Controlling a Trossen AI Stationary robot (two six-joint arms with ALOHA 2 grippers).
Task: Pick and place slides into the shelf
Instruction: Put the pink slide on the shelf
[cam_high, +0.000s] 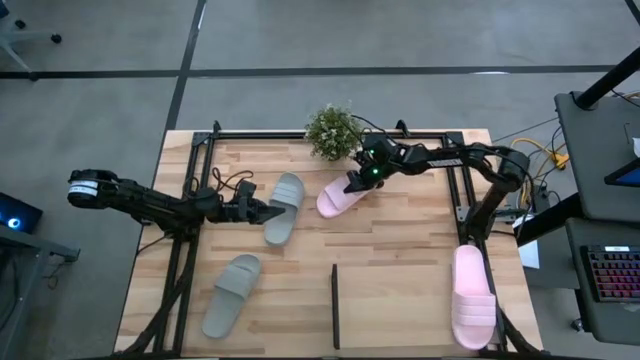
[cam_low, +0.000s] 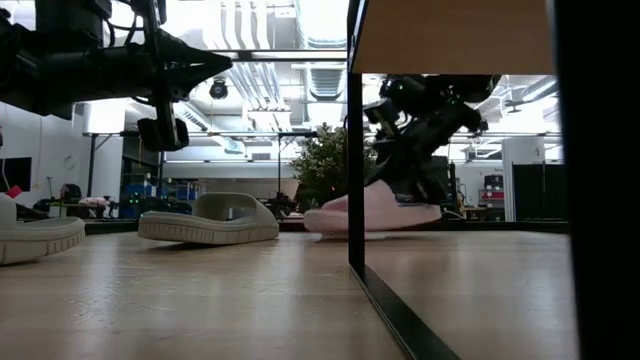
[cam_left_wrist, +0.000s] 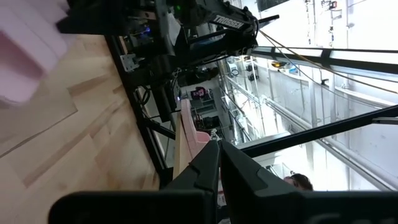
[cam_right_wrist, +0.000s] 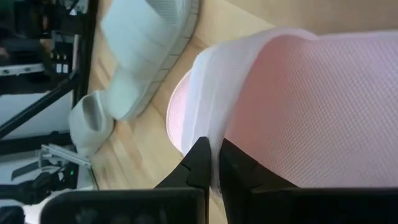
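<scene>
The wooden bench (cam_high: 400, 260) carries everything, with a black metal frame (cam_high: 300, 133) around its edges. A thin black strip (cam_high: 334, 305) lies on the planks near the front middle; in the low view it stands as the dark frame of a raised, level wooden board, the shelf (cam_low: 450, 35), and one pink sandal is on it.

The right arm (cam_high: 470, 165) reaches in from the right side across the back of the bench. The left arm (cam_high: 150, 200) comes in from the left edge and hangs above the planks.

Four sandals lie spread out. One pink sandal (cam_high: 473, 300) rests flat at the front right corner. One grey-green sandal (cam_high: 231, 293) lies at the front left, and the other grey-green sandal (cam_high: 285, 207) sits mid-bench, just beside the left arm's fingers (cam_high: 268, 211), which are pressed together on nothing.

The second pink sandal (cam_high: 340, 197) is near the back middle, tilted with one end raised off the wood. The right arm's fingers (cam_high: 362, 180) are pinched tight on its strap edge, as the right wrist view shows.

A small potted plant (cam_high: 331, 130) stands at the back edge, near that pink sandal.
</scene>
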